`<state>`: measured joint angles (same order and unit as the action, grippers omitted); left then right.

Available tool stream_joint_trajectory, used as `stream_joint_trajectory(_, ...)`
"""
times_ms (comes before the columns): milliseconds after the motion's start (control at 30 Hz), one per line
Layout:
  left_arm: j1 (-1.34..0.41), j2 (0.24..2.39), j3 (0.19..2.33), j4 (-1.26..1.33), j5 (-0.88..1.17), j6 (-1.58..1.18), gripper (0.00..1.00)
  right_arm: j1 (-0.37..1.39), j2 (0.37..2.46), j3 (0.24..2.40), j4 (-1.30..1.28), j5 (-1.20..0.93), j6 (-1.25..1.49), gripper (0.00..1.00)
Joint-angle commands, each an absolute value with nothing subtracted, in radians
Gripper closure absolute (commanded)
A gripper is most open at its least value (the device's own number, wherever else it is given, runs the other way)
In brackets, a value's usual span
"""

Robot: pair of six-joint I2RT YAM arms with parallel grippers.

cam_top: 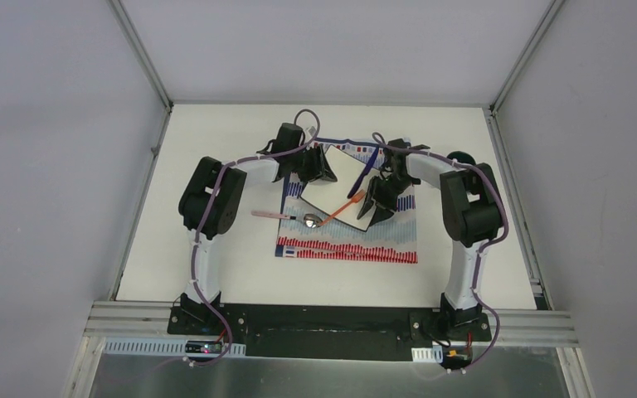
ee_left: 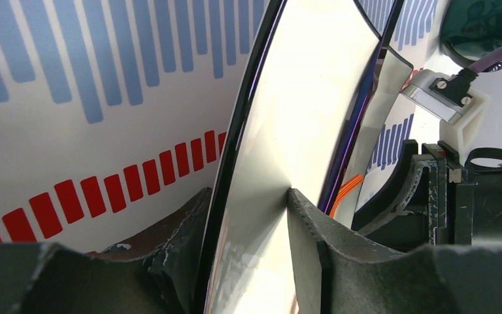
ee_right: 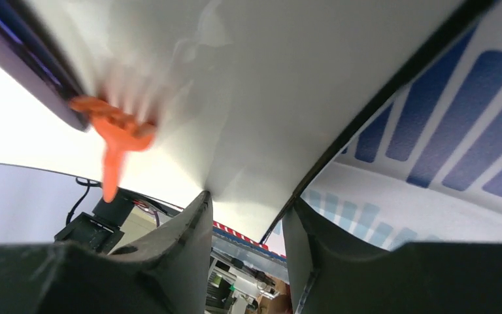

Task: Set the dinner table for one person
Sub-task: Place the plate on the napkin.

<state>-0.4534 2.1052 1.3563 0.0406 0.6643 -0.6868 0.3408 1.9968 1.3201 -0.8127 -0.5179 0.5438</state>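
A white square plate (cam_top: 332, 184) with a dark rim sits cornerwise over the striped cloth (cam_top: 348, 245) on the dinner table (cam_top: 216, 257). My left gripper (cam_top: 313, 168) (ee_left: 248, 196) is shut on its far-left edge, one finger under the rim and one on the top face (ee_left: 301, 98). At the near-right corner my right gripper (cam_top: 376, 199) (ee_right: 248, 196) is shut on the plate (ee_right: 248, 78). An orange fork (cam_top: 344, 207) (ee_right: 114, 134), blurred in the right wrist view, and a purple knife (cam_top: 365, 170) (ee_left: 353, 131) lie across the plate.
A spoon with a pink handle (cam_top: 286, 217) lies across the cloth's left edge, beside the fork's near end. A dark green object (cam_top: 462, 156) shows behind the right arm. Grey rails (cam_top: 332, 319) edge the table and white walls close it in.
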Motion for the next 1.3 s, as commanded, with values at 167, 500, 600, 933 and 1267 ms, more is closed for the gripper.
stream_joint_trajectory(167,-0.669,2.072,1.305,0.082,0.857,-0.768,1.00,0.395,2.054,1.553,-0.581,-0.553,0.494,1.00)
stream_joint_trajectory(500,-0.682,2.042,1.263,0.054,0.835,-0.758,1.00,0.379,2.102,1.579,-0.570,-0.571,0.483,1.00)
stream_joint_trajectory(600,-0.684,2.012,1.285,-0.092,0.758,-0.671,0.79,0.379,2.089,1.565,-0.548,-0.599,0.484,1.00)
stream_joint_trajectory(933,-0.683,2.019,1.418,-0.403,0.566,-0.506,0.34,0.378,1.984,1.541,-0.552,-0.580,0.472,0.81)
stream_joint_trajectory(1267,-0.683,2.011,1.399,-0.468,0.506,-0.477,0.21,0.377,1.939,1.552,-0.558,-0.575,0.480,0.72)
